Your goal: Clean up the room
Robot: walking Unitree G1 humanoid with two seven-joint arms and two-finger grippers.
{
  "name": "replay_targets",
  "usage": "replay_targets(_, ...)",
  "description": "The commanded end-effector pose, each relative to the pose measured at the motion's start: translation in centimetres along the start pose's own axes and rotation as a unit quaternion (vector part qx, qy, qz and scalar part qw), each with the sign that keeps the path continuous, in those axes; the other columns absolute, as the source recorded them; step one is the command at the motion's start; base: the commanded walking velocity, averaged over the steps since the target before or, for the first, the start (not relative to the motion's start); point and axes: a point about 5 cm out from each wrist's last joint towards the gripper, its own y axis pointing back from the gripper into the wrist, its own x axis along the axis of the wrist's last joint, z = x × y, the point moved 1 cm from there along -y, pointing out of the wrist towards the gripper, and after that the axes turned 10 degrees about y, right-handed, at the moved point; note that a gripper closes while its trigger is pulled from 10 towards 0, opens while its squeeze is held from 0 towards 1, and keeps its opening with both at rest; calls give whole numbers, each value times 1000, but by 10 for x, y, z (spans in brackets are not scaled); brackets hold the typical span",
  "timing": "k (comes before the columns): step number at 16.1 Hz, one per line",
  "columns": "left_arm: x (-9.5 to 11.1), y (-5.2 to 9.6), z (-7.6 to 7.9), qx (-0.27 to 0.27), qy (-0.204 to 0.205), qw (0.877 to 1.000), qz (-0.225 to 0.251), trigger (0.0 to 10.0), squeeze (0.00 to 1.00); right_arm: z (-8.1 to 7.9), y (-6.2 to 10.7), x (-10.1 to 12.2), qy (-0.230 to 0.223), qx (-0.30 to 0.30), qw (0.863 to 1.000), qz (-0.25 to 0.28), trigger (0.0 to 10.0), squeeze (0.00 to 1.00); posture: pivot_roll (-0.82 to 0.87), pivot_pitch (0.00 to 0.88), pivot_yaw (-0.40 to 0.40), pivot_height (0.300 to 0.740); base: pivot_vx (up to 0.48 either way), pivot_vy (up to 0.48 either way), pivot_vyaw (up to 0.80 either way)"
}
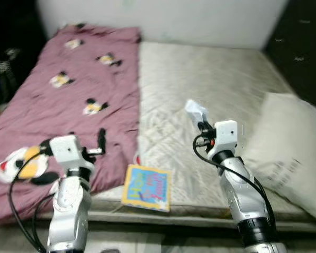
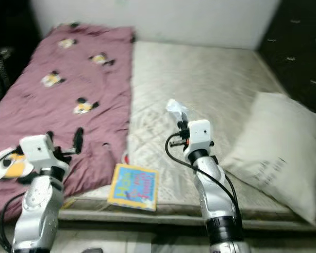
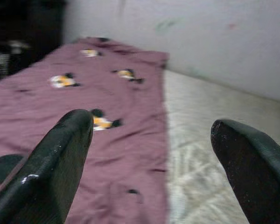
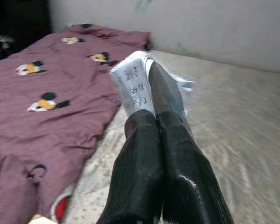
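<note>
My right gripper (image 1: 203,125) is raised over the bare mattress (image 1: 216,84) and is shut on a small clear plastic wrapper (image 4: 142,84) with a white printed label. The wrapper (image 1: 195,110) sticks up past the fingertips. My left gripper (image 1: 100,140) is open and held above the maroon blanket (image 1: 68,95) near the bed's front edge, with nothing between its fingers (image 3: 60,154). A colourful picture book (image 1: 146,187) lies flat on the mattress edge between the two arms.
A white pillow (image 1: 287,153) lies at the right of the mattress. A cartoon face (image 1: 21,163) in white, yellow and black is printed on the blanket at the front left. A white wall (image 1: 163,18) runs behind the bed. Dark clutter (image 1: 5,63) stands at the left.
</note>
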Motion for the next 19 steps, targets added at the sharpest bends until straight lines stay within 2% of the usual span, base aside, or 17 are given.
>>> replay_targets(1,-6,1,-1,6,-3,1000,-17,10000,0,4,1,-3,4,-7,1000,-6,10000,0,-18,0,-29,740,0,0,0)
replay_targets(6,-6,1,0,3,11,1000,-15,10000,0,10,0,-5,11,-13,1000,-14,10000,0,-19,0,-31,740,0,0,0)
replay_targets(11,-7,0,2,-1,14,1000,-19,10000,0,8,-1,-6,10,-10,1000,-14,10000,0,-21,0,-30,740,0,446,-696)
replay_targets(13,-6,0,3,-2,15,1000,-15,10000,0,9,-1,-6,13,-10,1000,-13,10000,0,-24,0,-32,740,0,465,0)
replay_targets(19,-5,-1,4,-2,15,1000,-12,10000,0,9,-1,-6,17,-7,1000,-14,10000,0,-25,0,-32,740,0,0,0)
